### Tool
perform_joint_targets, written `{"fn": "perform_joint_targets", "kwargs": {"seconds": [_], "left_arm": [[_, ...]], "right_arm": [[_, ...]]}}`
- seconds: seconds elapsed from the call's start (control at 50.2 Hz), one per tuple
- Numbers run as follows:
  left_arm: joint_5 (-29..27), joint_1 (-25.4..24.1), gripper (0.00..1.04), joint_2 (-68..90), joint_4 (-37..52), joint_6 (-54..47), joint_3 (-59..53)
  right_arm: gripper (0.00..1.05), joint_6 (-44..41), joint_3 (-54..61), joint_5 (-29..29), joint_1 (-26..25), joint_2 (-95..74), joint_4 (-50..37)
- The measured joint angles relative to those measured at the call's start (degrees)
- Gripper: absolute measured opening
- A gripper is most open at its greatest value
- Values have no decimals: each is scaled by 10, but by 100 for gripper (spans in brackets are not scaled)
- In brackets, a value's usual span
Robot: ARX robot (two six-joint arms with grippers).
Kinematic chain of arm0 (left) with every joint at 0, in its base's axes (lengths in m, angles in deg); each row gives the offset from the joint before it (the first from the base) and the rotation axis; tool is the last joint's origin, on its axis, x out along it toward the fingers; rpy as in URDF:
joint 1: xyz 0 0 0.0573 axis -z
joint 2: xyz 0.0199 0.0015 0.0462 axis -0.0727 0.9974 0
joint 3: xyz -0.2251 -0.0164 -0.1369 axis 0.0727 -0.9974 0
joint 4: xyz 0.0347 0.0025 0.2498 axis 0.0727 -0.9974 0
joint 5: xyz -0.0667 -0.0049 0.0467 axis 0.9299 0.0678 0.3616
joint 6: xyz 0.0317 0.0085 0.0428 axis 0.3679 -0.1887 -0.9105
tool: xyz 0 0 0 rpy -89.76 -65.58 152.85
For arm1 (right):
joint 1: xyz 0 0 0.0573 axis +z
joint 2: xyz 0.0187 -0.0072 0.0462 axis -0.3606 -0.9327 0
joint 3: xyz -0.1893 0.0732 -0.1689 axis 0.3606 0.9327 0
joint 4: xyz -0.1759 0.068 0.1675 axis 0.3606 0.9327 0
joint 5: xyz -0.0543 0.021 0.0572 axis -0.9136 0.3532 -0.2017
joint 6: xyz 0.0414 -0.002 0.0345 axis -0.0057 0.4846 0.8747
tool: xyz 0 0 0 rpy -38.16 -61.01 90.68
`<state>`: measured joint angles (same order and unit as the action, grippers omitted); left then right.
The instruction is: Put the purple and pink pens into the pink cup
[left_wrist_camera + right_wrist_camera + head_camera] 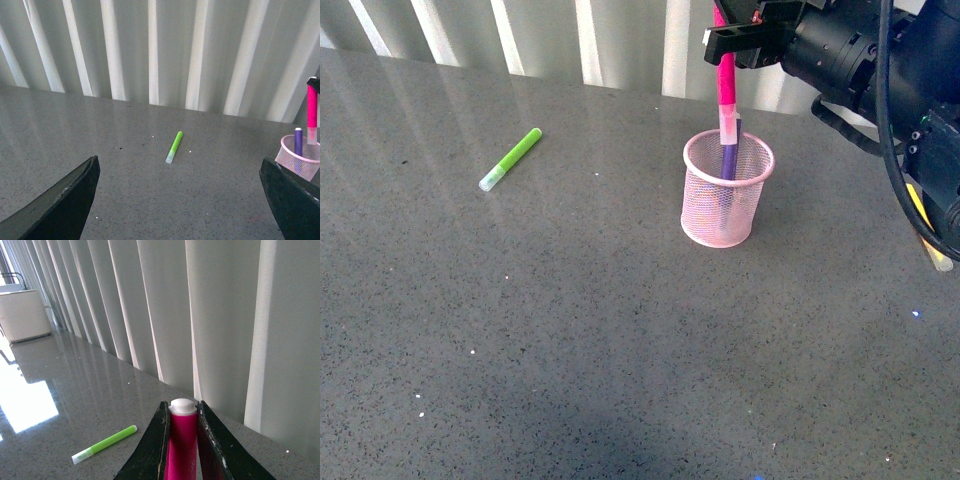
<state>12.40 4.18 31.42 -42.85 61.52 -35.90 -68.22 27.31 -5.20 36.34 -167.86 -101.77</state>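
Observation:
The pink cup (725, 190) stands on the grey table, right of centre. A purple pen (730, 150) stands inside it, its top just above the rim. My right gripper (725, 45) is shut on the pink pen (726, 85), which hangs upright over the cup with its pale cap end dipping inside the rim. In the right wrist view both fingers clamp the magenta barrel (181, 440). My left gripper (180, 200) is open with nothing between its fingers, high over the table, left of the cup (300, 157); the purple pen (298, 142) and pink pen (312, 112) show there too.
A lime-green marker (511, 158) lies on the table at the far left, also in the left wrist view (174, 147) and right wrist view (102, 444). White vertical blinds (590, 40) close the back. A yellow object (932, 245) peeks out beside the right arm.

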Motion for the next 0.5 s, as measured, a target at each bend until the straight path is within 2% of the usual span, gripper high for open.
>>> {"fn": "perform_joint_targets", "kwargs": {"seconds": [0.498], "left_arm": [[0, 0, 98, 0, 0, 0, 0]], "right_arm": [[11, 15, -53, 3, 0, -58, 5]]}}
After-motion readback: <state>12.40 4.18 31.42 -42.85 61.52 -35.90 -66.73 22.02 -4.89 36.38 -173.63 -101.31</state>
